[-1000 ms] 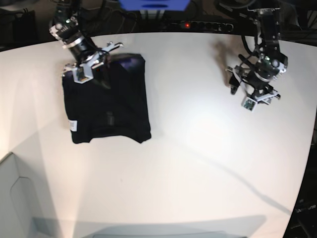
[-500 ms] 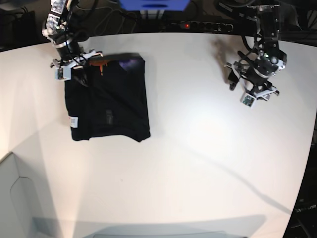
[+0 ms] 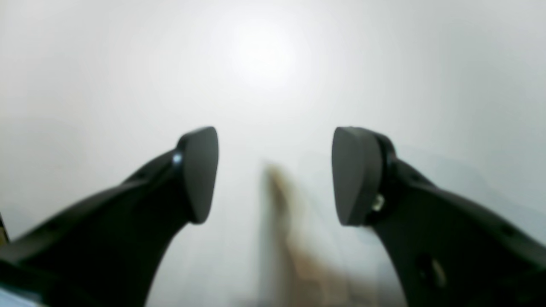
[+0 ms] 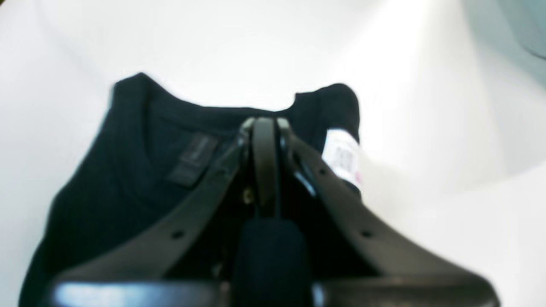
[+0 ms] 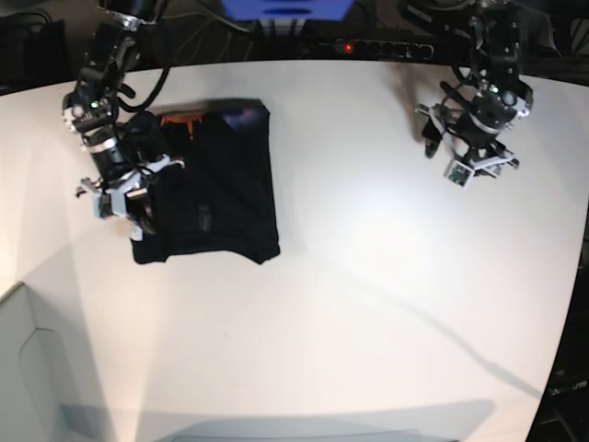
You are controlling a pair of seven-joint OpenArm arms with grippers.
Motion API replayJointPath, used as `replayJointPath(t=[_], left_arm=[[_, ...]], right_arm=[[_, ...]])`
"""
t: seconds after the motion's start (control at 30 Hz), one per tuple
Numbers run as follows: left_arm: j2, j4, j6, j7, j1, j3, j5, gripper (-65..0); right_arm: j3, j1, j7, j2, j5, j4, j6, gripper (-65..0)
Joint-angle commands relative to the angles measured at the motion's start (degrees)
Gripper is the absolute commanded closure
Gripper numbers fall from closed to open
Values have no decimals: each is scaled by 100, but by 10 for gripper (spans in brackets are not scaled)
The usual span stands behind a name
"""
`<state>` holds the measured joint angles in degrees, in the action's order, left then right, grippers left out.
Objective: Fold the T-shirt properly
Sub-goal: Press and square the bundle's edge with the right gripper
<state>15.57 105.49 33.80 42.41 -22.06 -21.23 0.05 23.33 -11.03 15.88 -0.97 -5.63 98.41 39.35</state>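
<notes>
The black T-shirt (image 5: 216, 184) lies folded into a rectangle on the left of the white table (image 5: 368, 276). An orange label (image 5: 179, 118) shows at its far edge. My right gripper (image 5: 129, 204) hangs over the shirt's left edge. In the right wrist view its fingers (image 4: 264, 128) are shut together above the T-shirt (image 4: 128, 170), beside a white tag (image 4: 343, 155). I cannot tell if fabric is pinched. My left gripper (image 5: 460, 152) is far right, open and empty over bare table in the left wrist view (image 3: 277, 175).
A power strip (image 5: 368, 46) with a red light and cables run along the table's far edge. A pale box (image 5: 18, 368) stands at the near left corner. The table edge curves down the right side.
My right gripper has moved from the shirt's collar end down along its left edge and has stayed shut. The left gripper has drifted slightly toward the back.
</notes>
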Motion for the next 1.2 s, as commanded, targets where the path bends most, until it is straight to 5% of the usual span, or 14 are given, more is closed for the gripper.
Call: replayJointPath(t=[0.0, 0.43, 0.73, 1.17], left_arm=[[65, 110, -35, -61, -84, -35, -10, -404], [-50, 163, -35, -70, -594, -88, -1, -404], [-401, 224, -35, -26, -594, -668, -10, -405], [-419, 532, -35, -61, -1016, -677, -10, -405]], right_arm=[[18, 140, -124, 93, -83, -26, 65, 0], [27, 1248, -168, 691, -75, -2311, 65, 0], [27, 1388, -168, 787, -92, -1810, 65, 0], [133, 2100, -177, 1016, -119, -3208, 65, 0]])
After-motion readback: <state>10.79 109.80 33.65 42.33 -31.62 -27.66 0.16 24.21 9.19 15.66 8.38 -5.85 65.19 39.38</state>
